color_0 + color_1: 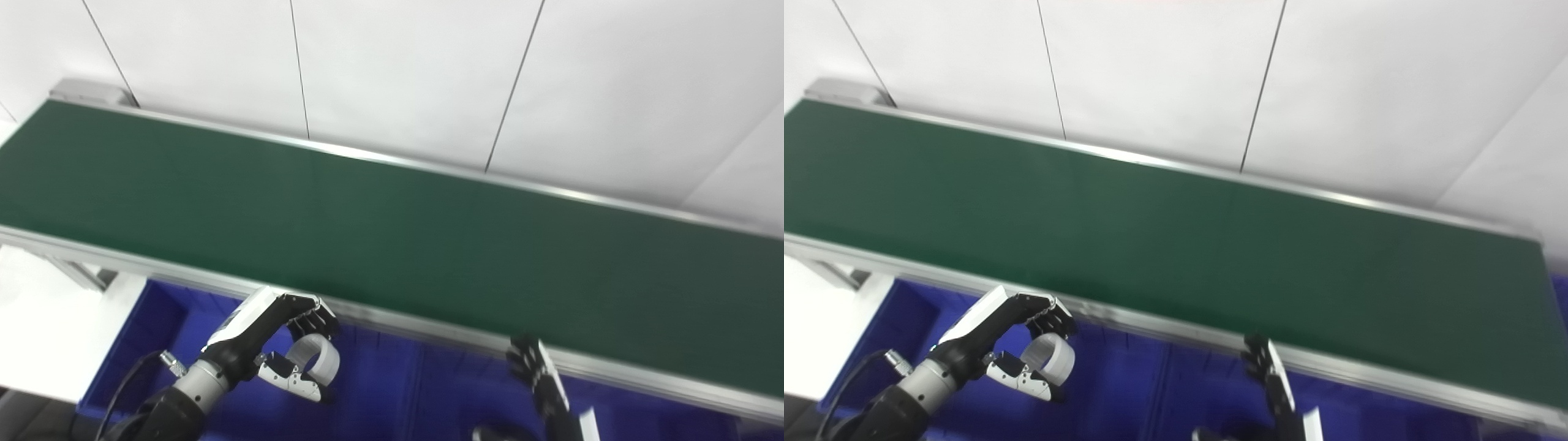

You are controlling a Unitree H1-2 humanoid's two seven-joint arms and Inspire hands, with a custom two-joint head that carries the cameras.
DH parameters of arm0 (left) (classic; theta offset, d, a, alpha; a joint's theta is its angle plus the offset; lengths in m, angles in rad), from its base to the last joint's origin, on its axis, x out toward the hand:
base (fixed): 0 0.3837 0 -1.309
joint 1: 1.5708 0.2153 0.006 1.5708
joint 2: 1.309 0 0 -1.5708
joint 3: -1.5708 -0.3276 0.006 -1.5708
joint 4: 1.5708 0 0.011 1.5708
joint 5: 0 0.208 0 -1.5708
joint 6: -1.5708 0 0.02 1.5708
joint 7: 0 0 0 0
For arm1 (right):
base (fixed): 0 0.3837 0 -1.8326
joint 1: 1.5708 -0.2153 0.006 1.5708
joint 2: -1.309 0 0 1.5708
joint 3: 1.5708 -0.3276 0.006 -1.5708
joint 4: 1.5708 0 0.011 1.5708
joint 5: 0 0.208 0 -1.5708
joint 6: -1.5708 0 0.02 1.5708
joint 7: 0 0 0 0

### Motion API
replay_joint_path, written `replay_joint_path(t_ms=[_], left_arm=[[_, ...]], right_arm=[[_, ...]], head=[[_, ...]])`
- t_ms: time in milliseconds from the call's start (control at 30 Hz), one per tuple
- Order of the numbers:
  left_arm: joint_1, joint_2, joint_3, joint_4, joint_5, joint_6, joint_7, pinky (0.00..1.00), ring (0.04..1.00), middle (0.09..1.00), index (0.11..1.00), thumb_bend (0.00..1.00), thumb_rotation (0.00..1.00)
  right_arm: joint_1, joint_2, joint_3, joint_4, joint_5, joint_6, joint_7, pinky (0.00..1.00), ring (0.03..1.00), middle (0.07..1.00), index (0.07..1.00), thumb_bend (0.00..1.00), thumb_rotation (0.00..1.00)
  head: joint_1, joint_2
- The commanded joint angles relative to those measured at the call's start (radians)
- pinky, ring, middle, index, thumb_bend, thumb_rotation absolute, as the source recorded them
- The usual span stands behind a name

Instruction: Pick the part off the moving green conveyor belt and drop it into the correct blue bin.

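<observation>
My left hand is shut on a white ring-shaped part, held between fingers and thumb above a blue bin in front of the conveyor. It also shows in the right eye view, with the white part. The green conveyor belt runs across the middle of the view and carries no part that I can see. My right hand is at the bottom right over the blue bins, fingers straight and apart, holding nothing.
The belt's metal front rail runs just behind both hands. A divider splits the blue bins near the middle. A white surface lies at the lower left. White wall panels stand behind the belt.
</observation>
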Motion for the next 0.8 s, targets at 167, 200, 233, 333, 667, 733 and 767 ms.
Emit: replay_joint_path(t_ms=[167,200,233,333,667,733,767], left_arm=[[-0.049,0.039,-0.056,0.041,0.105,-0.083,-0.025,0.31,0.356,0.452,0.551,0.49,0.00],[-0.060,0.040,-0.067,0.055,0.131,-0.090,-0.024,0.31,0.358,0.453,0.551,0.49,0.00],[-0.070,0.038,-0.078,0.069,0.163,-0.089,-0.023,0.31,0.359,0.454,0.551,0.49,0.00],[-0.091,0.027,-0.105,0.071,0.301,-0.028,-0.045,0.33,0.370,0.472,0.567,0.49,0.00],[-0.061,-0.065,-0.089,0.033,0.498,0.091,-0.024,0.89,0.988,0.992,0.988,0.54,0.59],[-0.049,-0.079,-0.055,0.028,0.381,0.055,-0.014,0.90,0.998,0.999,0.998,0.58,0.67],[-0.044,-0.084,-0.039,0.027,0.310,0.036,-0.015,0.90,1.000,1.000,0.999,0.59,0.69]], right_arm=[[0.007,0.011,-0.009,-0.072,0.034,0.039,0.028,0.80,0.854,0.883,0.924,0.76,0.56],[0.007,0.012,-0.009,-0.074,0.035,0.041,0.031,0.80,0.853,0.883,0.924,0.76,0.56],[0.006,0.012,-0.010,-0.074,0.034,0.042,0.032,0.79,0.852,0.882,0.923,0.76,0.56],[0.006,0.011,-0.010,-0.080,0.025,0.047,0.034,0.79,0.850,0.883,0.921,0.76,0.58],[0.017,0.017,-0.011,-0.091,0.023,0.047,0.042,0.79,0.848,0.880,0.921,0.76,0.56],[0.022,0.015,-0.012,-0.098,-0.001,0.059,0.047,0.79,0.854,0.885,0.924,0.75,0.57],[0.024,0.015,-0.013,-0.101,-0.008,0.066,0.048,0.80,0.857,0.888,0.924,0.75,0.58]], head=[[0.009,0.028],[0.010,0.030],[0.010,0.031],[0.004,0.033],[-0.015,0.030],[-0.031,0.024],[-0.047,0.021]])
